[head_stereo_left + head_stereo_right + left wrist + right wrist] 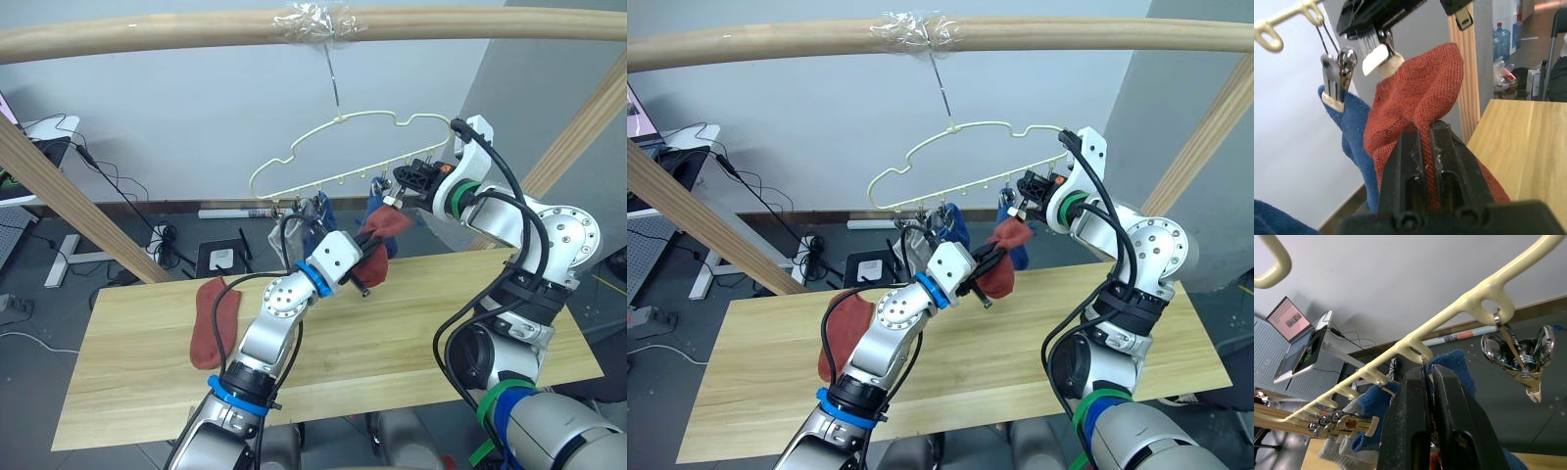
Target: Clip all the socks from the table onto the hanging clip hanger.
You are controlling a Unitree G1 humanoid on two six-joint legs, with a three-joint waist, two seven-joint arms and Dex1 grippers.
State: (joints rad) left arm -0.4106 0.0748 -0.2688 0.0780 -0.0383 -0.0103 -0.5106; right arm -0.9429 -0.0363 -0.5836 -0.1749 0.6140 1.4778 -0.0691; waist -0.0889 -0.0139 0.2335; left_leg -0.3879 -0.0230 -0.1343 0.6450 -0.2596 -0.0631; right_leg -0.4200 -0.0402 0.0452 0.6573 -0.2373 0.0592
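The rust-red sock (1420,98) being worked on is soft, light knit that folds and droops under its own weight, so it is best taken by a pinch of bunched fabric near the cuff, leaving the hem free above the fingers for a clip to bite. It is held that way now: the left gripper (1426,142) is clenched on a fold of the sock, whose cuff rises from the fingertips to a clip (1378,49) just above. I judge the cloth unlikely to slip from a firm pinch, though a thin hem could pull out of the clip if tugged. Just beside that cuff, away from the right arm, a blue sock (1352,127) hangs from a neighbouring clip. The right gripper (1428,382), on the far side of the cuff from the left gripper, is closed tight around the sock's clip, apparently squeezing it for the cuff. Above both runs the pale clip hanger (343,147), hooked on a wooden beam (196,34), with an empty clip (1520,355) further along toward the right arm. Below and to the left arm's outer side, a second rust-red sock (214,323) lies flat on the table (392,333), well apart from either gripper.
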